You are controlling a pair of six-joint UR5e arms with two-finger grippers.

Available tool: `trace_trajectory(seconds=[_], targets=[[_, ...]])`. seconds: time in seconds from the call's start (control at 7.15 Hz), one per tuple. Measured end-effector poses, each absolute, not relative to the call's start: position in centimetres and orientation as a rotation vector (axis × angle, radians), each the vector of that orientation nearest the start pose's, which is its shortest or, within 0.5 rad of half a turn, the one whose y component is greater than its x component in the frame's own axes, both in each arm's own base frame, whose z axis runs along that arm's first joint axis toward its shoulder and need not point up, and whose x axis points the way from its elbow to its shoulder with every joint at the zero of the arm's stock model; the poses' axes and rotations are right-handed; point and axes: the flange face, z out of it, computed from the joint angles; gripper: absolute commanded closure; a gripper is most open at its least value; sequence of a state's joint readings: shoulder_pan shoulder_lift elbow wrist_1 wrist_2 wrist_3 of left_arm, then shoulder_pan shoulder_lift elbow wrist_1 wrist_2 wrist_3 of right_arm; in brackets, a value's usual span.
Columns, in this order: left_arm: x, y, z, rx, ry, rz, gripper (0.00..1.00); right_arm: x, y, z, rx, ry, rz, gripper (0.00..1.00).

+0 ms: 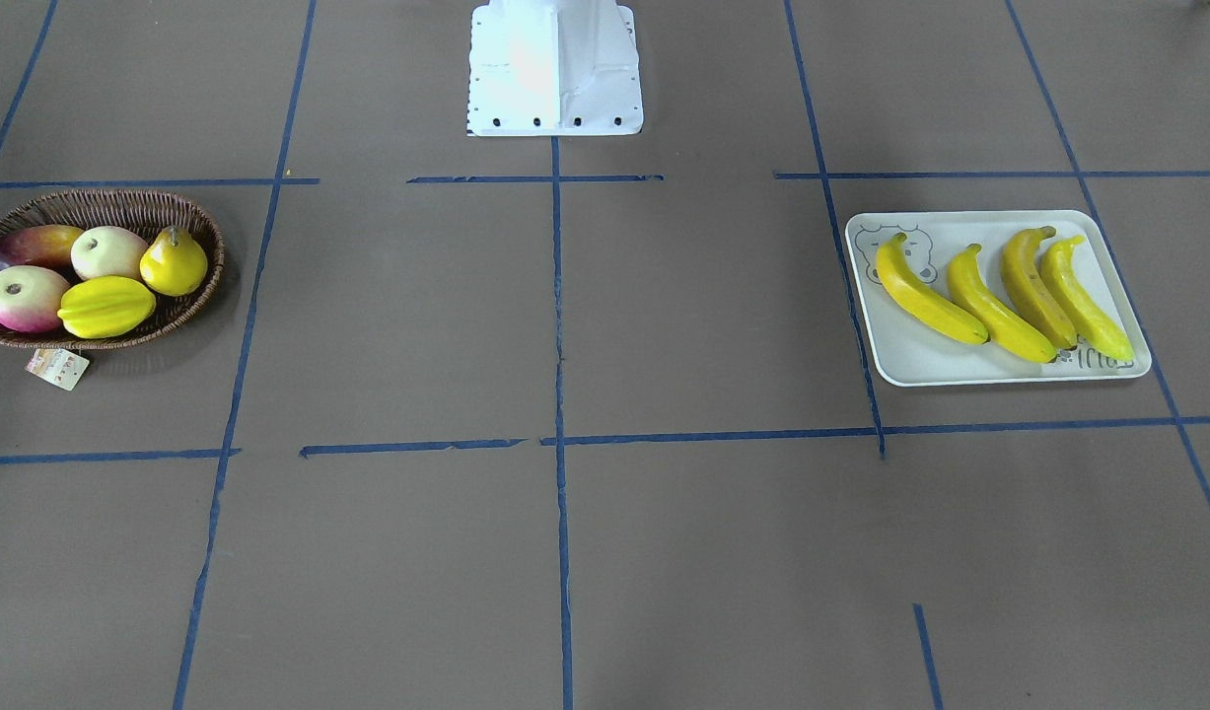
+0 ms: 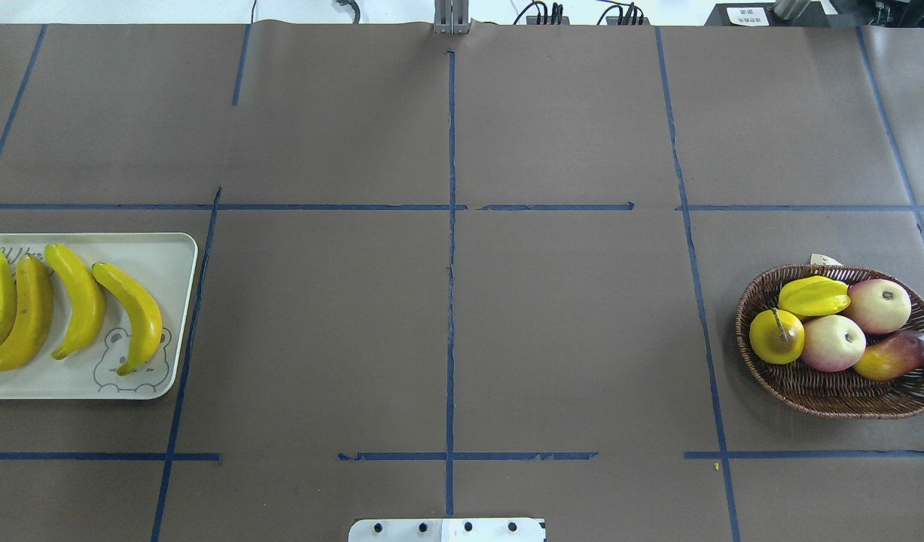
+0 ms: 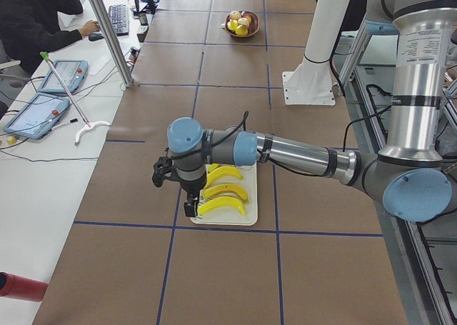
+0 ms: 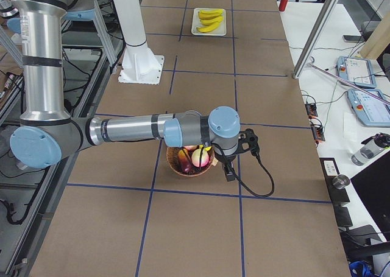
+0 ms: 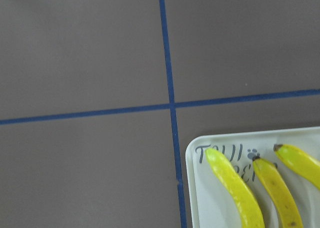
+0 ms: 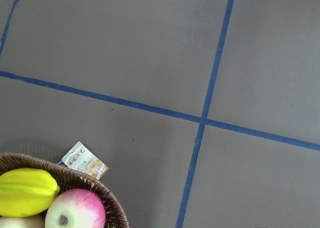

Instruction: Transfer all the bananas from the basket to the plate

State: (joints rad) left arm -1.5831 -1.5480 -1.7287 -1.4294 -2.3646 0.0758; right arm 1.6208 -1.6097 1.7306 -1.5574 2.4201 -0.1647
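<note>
Several yellow bananas (image 1: 999, 301) lie side by side on the white plate (image 1: 920, 363) with the bear drawing, also seen from overhead as bananas (image 2: 74, 297) on the plate (image 2: 157, 252). The brown wicker basket (image 1: 111, 202) holds a pear (image 1: 174, 261), a starfruit (image 1: 106, 307), two apples and a reddish mango. In the exterior left view my left gripper (image 3: 190, 208) hangs over the plate's near edge (image 3: 243, 218). My right gripper (image 4: 229, 171) hangs beside the basket (image 4: 175, 165) in the exterior right view. I cannot tell whether either gripper is open or shut.
A white stand is at the table's edge between the arms. Blue tape lines cross the brown table cover. A paper tag (image 1: 57, 367) lies by the basket. A person sits at a side desk (image 3: 43, 103) with tablets. A cable (image 4: 259, 179) trails from the right wrist.
</note>
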Motion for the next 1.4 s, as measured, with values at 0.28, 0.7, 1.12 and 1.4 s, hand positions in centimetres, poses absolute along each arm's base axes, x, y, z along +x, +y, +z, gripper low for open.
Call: trace_trajectory(seconds=[0.28, 0.7, 1.12, 1.4], targets=[[-7.1, -47.0, 62.9, 0.007, 0.835, 0.033, 0.0, 8.5, -46.2, 62.2, 0.161, -0.819, -0.133, 0.0], [-7.0, -47.3, 62.7, -0.004, 0.841, -0.006, 0.0, 8.7, -45.3, 64.4, 0.101, -0.857, -0.07, 0.0], [-7.0, -47.3, 62.5, -0.002, 0.841, -0.006, 0.0, 8.9, -44.4, 67.1, 0.037, -0.899, 0.009, 0.0], [-6.9, -47.3, 62.5, -0.001, 0.841, -0.005, 0.0, 8.9, -44.3, 67.3, 0.035, -0.901, 0.015, 0.0]])
